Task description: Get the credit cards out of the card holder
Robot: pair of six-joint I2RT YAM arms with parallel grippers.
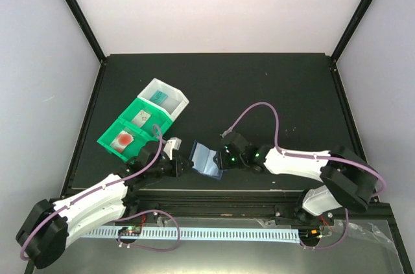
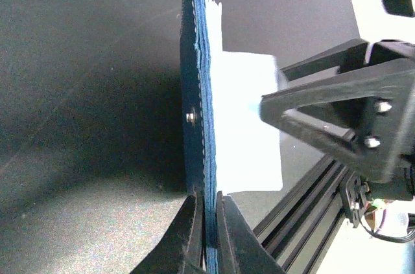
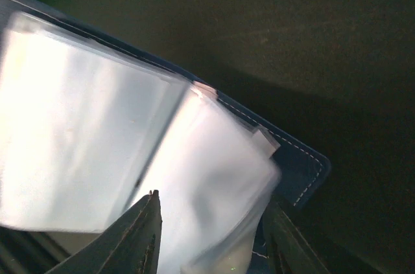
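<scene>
The navy-blue card holder [image 1: 206, 159] lies open near the front edge between my two grippers, its pale blue pockets facing up. My left gripper [image 1: 184, 165] is shut on the holder's navy edge [image 2: 194, 92], seen edge-on in the left wrist view [image 2: 209, 225]. My right gripper [image 1: 222, 157] is about half open, its jaws around a pale, clear pocket sleeve [image 3: 214, 177] of the holder [image 3: 305, 170]. I cannot tell whether a card sits in that sleeve. A red-orange card [image 1: 123, 139] and a pale card [image 1: 141, 117] lie in the green bin.
The green bin [image 1: 111, 133] and the white bin [image 1: 176, 96], holding a teal item, stand at the back left of the holder. The metal rail [image 1: 214, 191] runs along the table's front edge, just in front of both grippers.
</scene>
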